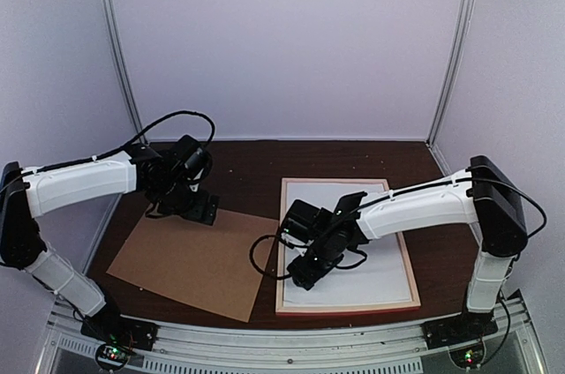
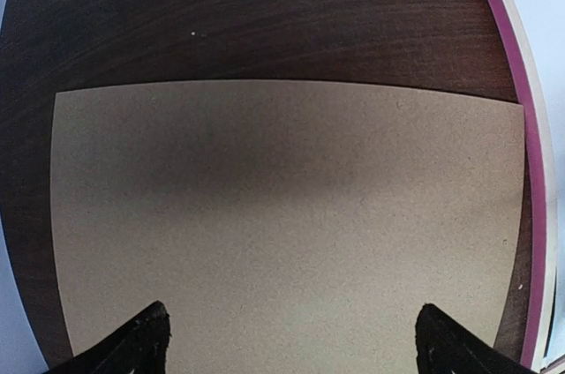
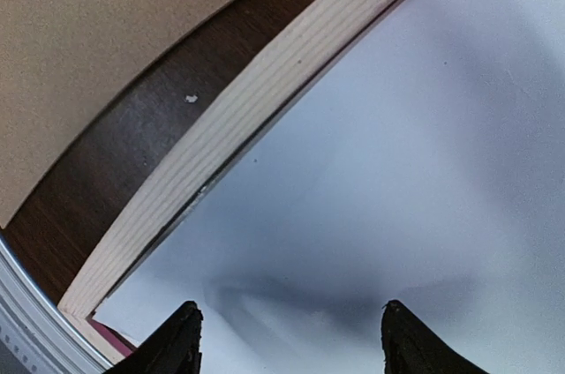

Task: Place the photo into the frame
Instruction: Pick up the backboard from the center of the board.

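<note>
**Left end effector waits over the board, right one sits low inside the frame**

Left end effector [image 2: 293, 321] hangs above the flat brown cardboard board [image 2: 282, 215] with its jaws spread wide and nothing between them. The board lies flat on the dark wooden bench [image 1: 247, 171], left of centre. A narrow strip of bare bench separates it from the frame. It looks set aside there to leave the frame's recess free, with the left arm placed over it as the piece likely to go in later.

Right of centre lies the large rectangular frame with a thin salmon-pink rim [image 1: 353, 309]. The right wrist view shows a band of pale striped wood along its edge, so it is probably lying back-up, ready to be loaded. A plain white sheet [image 1: 380, 250] fills the recess.

Right end effector [image 3: 291, 312] hovers low over the left part of that sheet, just inside the frame's left rim. Its jaws are open, and as far as the views show it grips nothing; it seems placed to press or nudge the sheet flat.

The photo shows no dark printed face in any view. The white sheet may be its reverse, face down — or a separate mat. I cannot tell which, so the photo's place is uncertain.
</note>
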Robot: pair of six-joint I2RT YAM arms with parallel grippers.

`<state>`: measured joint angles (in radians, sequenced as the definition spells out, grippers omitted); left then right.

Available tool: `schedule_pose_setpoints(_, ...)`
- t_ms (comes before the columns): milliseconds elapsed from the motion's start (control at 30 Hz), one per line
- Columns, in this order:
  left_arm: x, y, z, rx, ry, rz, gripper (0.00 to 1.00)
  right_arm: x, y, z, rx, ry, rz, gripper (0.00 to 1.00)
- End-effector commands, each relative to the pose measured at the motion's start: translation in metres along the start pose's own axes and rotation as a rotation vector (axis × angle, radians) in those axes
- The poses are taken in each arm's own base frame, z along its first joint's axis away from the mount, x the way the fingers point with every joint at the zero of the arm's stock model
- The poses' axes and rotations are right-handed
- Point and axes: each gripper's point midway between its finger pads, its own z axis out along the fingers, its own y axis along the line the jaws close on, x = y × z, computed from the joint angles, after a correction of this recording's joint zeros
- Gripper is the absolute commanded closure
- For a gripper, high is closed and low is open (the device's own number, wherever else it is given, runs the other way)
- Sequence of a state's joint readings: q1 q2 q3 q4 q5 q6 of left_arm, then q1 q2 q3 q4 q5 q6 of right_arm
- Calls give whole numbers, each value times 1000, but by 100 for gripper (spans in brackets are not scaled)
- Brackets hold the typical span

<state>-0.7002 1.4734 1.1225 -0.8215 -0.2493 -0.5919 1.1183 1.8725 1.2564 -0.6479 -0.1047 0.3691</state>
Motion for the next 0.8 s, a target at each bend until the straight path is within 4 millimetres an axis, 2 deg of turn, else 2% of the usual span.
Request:
schedule_pose_setpoints(0,-2,6,2,-3,8,3,2,1,-6,-4,76,4,-37,30)
schedule_pose_setpoints(400,-2,18,3,-13,23,-13,2,13,-9,1,115,48,-69,32)
schedule_pose_setpoints(767,-1,25,2,-18,26,-27,2,12,-14,-5,146,41,-80,31)
